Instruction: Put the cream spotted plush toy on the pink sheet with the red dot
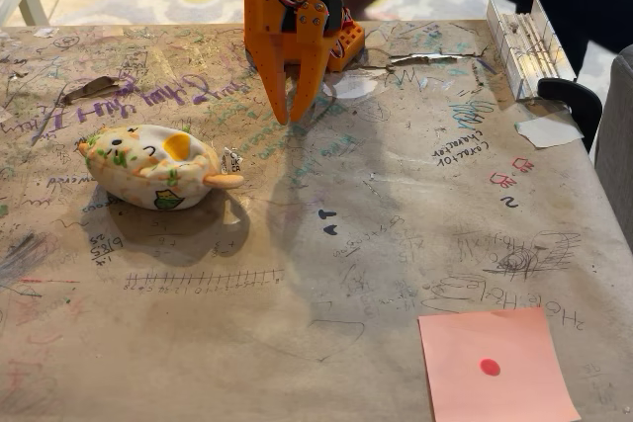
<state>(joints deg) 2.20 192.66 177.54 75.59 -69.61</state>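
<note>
Covering the table [297,274], scribbled brown paper lies beneath the empty, closed tool [290,111].

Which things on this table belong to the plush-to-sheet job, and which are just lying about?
Job:
- cream spotted plush toy
- pink sheet with the red dot
- orange claw, closed, empty

Lying about:
- white ridged block
- white paper scrap
- black handle

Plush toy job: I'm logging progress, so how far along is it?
Nothing looks done yet. The cream spotted plush toy lies on the scribbled brown table paper at the left of the fixed view, far from the pink sheet with the red dot. The orange hand hangs closed above the table, empty. Grasping, carrying and placing all remain.
</note>
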